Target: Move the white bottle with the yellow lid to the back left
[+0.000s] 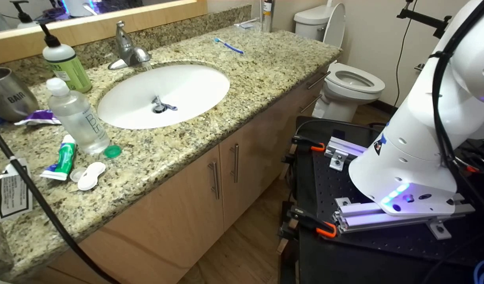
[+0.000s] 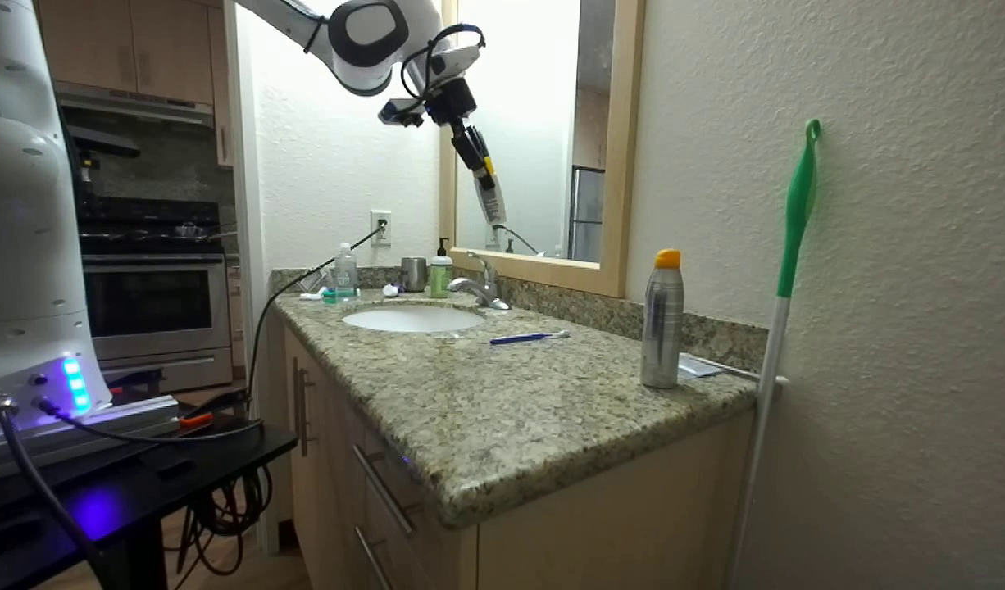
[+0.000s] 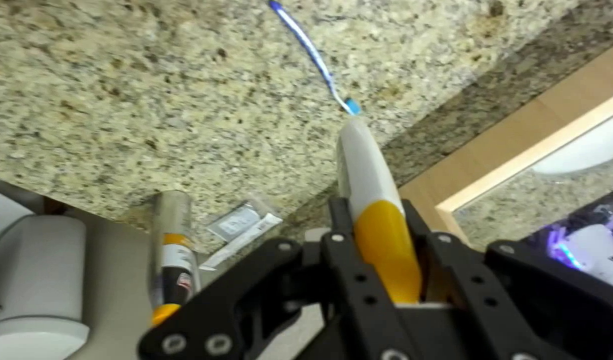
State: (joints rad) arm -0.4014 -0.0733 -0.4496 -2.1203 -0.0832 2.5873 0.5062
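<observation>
The gripper (image 3: 375, 209) pinches the white bottle (image 3: 364, 165) by its yellow lid (image 3: 389, 250) between black fingers (image 3: 347, 260), with the white end poking out past the tips. The bottle is tilted, up in the air over the counter (image 3: 136, 115), where a toothbrush (image 3: 311, 51) lies

Speckled stone counter (image 2: 502, 418) over wooden cabinets (image 1: 190, 197), wood-framed mirror (image 2: 539, 147), pale textured wall (image 2: 920, 262), white toilet (image 1: 346, 94).
</observation>
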